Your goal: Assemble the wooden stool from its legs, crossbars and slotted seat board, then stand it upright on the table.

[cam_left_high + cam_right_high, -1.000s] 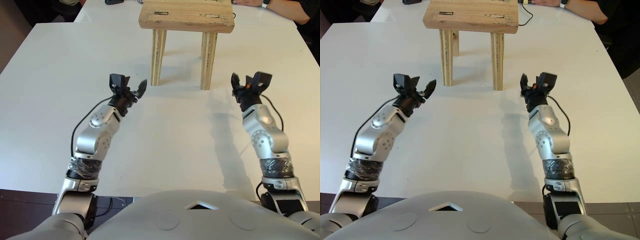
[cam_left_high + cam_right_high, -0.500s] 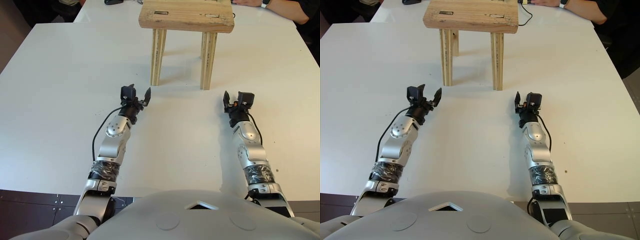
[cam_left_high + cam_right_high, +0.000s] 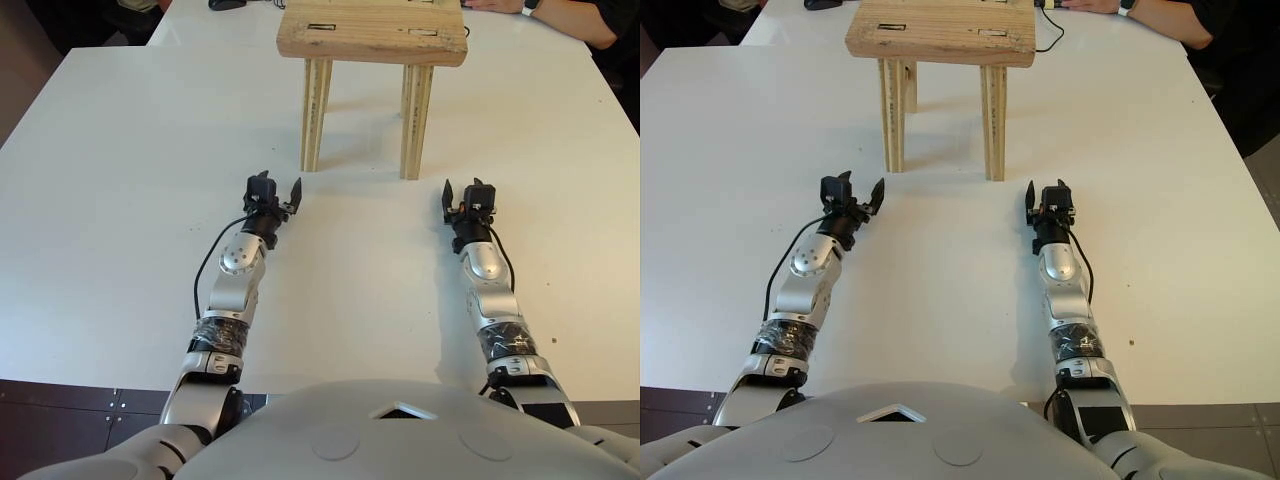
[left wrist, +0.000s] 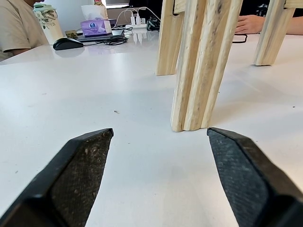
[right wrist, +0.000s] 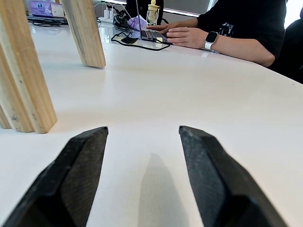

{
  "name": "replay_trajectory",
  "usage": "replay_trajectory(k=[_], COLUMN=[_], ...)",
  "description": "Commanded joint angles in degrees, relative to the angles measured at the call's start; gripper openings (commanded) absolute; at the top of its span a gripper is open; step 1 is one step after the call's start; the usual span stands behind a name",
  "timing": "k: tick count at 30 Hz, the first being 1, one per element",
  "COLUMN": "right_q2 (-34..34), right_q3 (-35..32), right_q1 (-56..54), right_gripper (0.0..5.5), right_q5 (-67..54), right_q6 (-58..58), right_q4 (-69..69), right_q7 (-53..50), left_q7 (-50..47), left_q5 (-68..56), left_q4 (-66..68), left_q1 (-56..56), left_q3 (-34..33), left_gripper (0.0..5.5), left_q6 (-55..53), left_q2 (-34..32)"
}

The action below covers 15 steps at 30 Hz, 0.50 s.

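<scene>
The wooden stool [image 3: 372, 32] stands upright at the far middle of the white table [image 3: 120, 180], slotted seat board on top, its legs [image 3: 316, 112] down on the surface. My left gripper [image 3: 275, 187] rests low on the table in front of the stool's near left leg, open and holding nothing. My right gripper [image 3: 463, 192] lies near the table just right of the near right leg [image 3: 414, 120], also open and bare. In the left wrist view the near leg [image 4: 203, 66] rises just beyond the black fingertips [image 4: 85, 165]. The right wrist view has a leg [image 5: 21, 80] off to one side.
At the table's far edge lie a black mouse [image 4: 67, 43], cables and small items [image 4: 97, 26]. A person's arm with a watch [image 5: 210, 40] rests at the far right corner. Wide bare table surface lies on both sides of the arms.
Both arms have dropped from raised poses down onto the table and drawn inward toward the stool's front legs. Both grippers stayed open throughout.
</scene>
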<state>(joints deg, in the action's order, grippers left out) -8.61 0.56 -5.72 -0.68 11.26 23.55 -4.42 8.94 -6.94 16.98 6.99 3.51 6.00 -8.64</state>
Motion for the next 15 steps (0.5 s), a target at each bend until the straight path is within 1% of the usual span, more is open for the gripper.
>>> replay_trajectory(k=[1,9,15], right_q2=[0.4,0.9,2.2], right_q3=[0.0,0.0,-0.1], right_q1=[0.9,1.3,2.3], right_gripper=[2.76,2.76,2.76], right_q5=[1.7,3.1,3.7], right_q6=[-1.7,-2.2,-4.1], right_q4=[1.4,0.8,-3.5], right_q7=[0.1,0.7,0.1], left_q7=[0.3,0.1,0.2], left_q5=[1.6,2.9,3.1], left_q4=[-0.1,-0.9,-4.4], left_q1=[0.5,0.1,0.4], left_q3=[-0.2,0.2,0.9], left_gripper=[3.69,3.69,3.69], left_q6=[0.7,1.0,-1.2], left_q2=[0.4,1.7,3.1])
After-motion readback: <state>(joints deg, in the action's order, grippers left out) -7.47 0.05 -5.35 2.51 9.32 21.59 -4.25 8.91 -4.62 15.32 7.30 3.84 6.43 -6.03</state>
